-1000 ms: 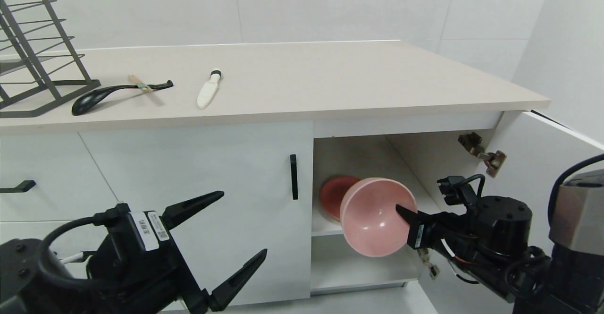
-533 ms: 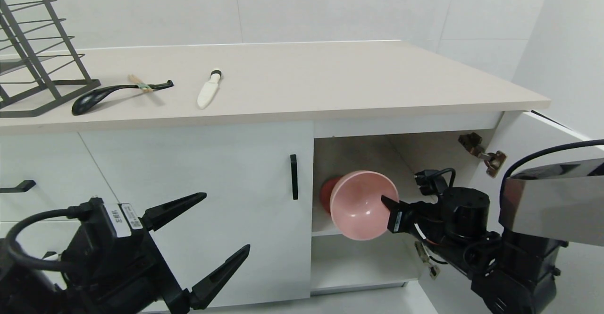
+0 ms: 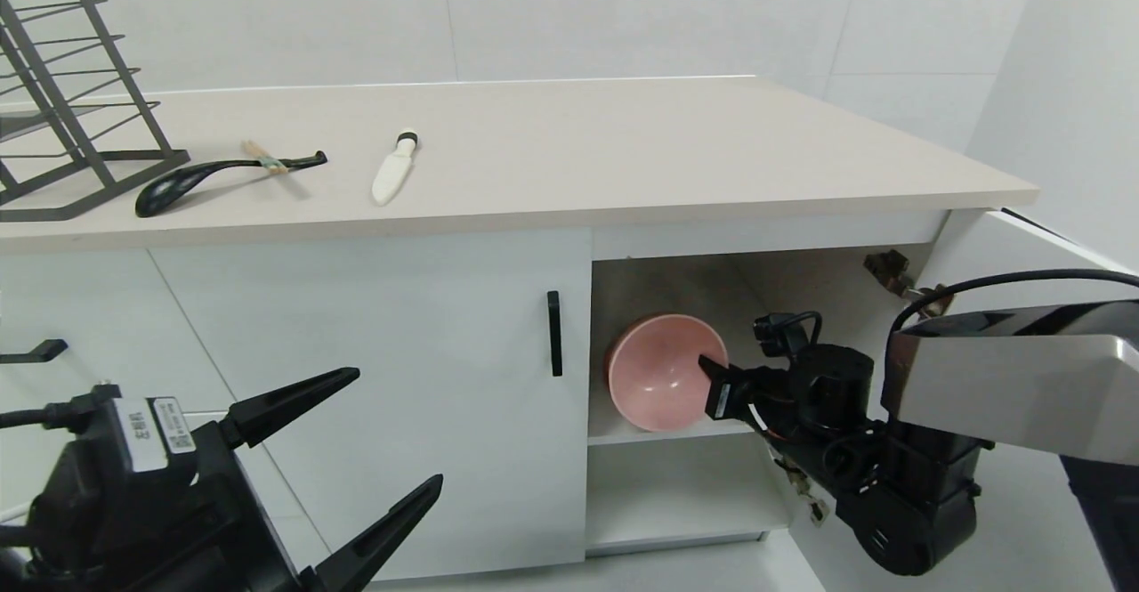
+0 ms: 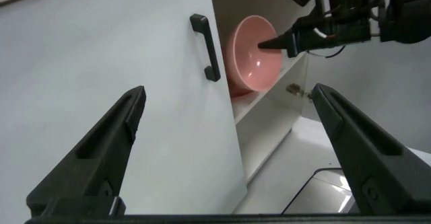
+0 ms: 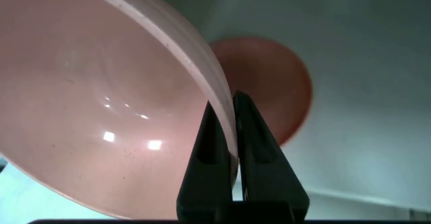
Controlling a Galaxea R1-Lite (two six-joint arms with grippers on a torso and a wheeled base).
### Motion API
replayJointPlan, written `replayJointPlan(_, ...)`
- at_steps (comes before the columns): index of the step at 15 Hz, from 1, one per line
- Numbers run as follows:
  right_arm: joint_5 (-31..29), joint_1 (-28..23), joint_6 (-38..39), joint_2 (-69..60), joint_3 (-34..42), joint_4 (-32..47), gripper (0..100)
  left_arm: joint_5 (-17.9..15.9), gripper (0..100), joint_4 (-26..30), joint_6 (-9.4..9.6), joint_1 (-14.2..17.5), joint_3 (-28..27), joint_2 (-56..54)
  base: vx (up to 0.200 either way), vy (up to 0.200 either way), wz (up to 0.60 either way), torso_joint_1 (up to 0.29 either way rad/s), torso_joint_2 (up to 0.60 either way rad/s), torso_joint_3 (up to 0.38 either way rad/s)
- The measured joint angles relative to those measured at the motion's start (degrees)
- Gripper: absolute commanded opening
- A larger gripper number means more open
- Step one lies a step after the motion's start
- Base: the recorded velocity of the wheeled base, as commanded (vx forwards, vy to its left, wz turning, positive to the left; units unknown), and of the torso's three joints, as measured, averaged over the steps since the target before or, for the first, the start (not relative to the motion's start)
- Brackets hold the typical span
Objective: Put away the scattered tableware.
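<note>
My right gripper (image 3: 710, 377) is shut on the rim of a pink bowl (image 3: 663, 384), holding it on edge inside the open cabinet, just above the upper shelf (image 3: 614, 432). In the right wrist view the fingers (image 5: 214, 143) pinch the pink bowl's rim (image 5: 195, 69), and a darker red bowl (image 5: 273, 89) sits behind it. The left wrist view shows the pink bowl (image 4: 254, 54) and my right gripper (image 4: 269, 45) from afar. My left gripper (image 3: 347, 450) hangs open and empty low in front of the closed cabinet door. On the countertop lie a black spoon (image 3: 191, 178), a wooden stick (image 3: 264, 158) and a white knife (image 3: 394, 170).
A dark wire rack (image 3: 62, 93) stands at the counter's left end. The left door with its black handle (image 3: 553, 332) is closed. The right door (image 3: 1023, 254) is swung open beside my right arm. The lower shelf (image 3: 667, 503) is bare.
My right gripper has carried the pink bowl down and inward into the cabinet, so it now covers the red bowl. My left gripper has moved to the left.
</note>
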Motion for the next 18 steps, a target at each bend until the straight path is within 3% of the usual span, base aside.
replayJointPlan(10, 0.6, -3.8, -0.2, 9.0, -11.0, 0.0, 0, 0.0, 100, 0.1, -1.21, 0.4, 0.0, -0.3, 0.000, 0.000, 0.00, 0.000, 0.00, 0.000)
replayJointPlan(18, 0.2, -3.8, -0.5, 11.6, -11.8, 0.1, 0, 0.0, 100, 0.3, -1.21, 0.4, 0.0, 0.0, 0.000, 0.000, 0.00, 0.000, 0.00, 0.000)
